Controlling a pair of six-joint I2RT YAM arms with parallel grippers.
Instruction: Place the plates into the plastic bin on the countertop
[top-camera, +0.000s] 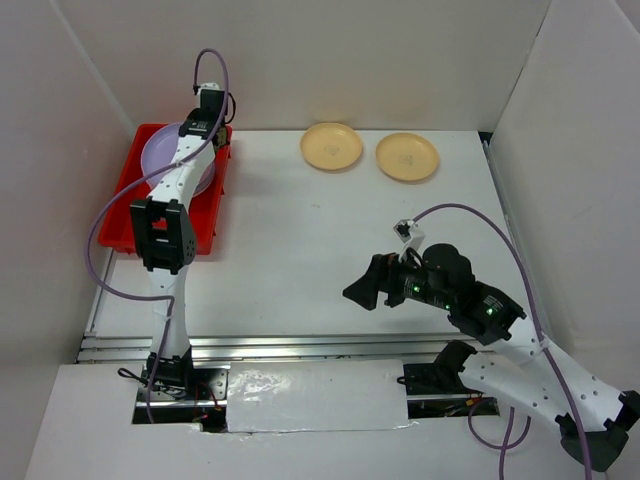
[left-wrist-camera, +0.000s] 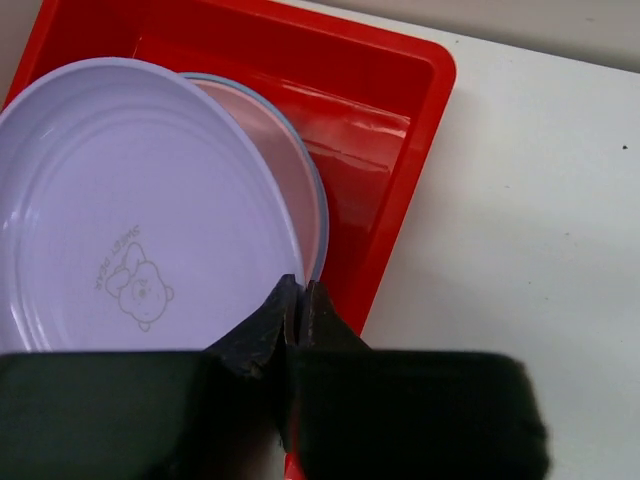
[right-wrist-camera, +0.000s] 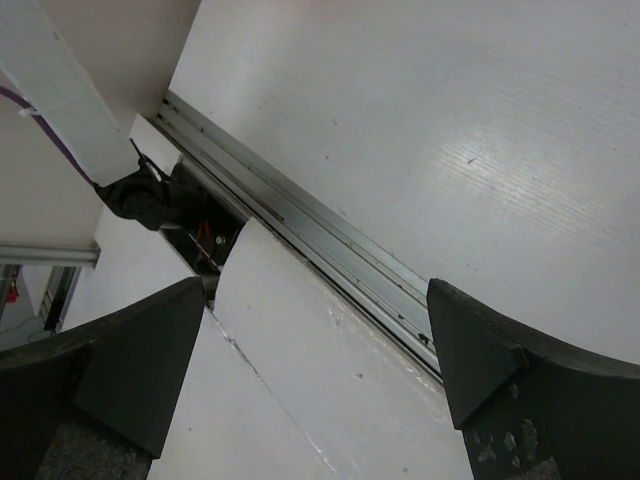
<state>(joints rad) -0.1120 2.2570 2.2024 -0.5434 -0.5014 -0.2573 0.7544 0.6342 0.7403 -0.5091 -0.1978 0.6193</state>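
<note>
Left jaws pinching purple plate (left-wrist-camera: 120, 200) rim over red bin (left-wrist-camera: 400, 120); I'd lower flat before releasing. Right jaws spread, empty.

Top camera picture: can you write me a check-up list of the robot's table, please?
Surface: white countertop, matte.
Job's things: purple plate lies over a pink plate in the red bin; two yellow plates sit outside it, at the far edge.
Clutter: nothing seen.
Grippers: left gripper shut on the purple plate's rim; right gripper open, empty.
Cables: a purple cable loops from each arm.
Surroundings: white walls; metal rail at the near edge.
</note>
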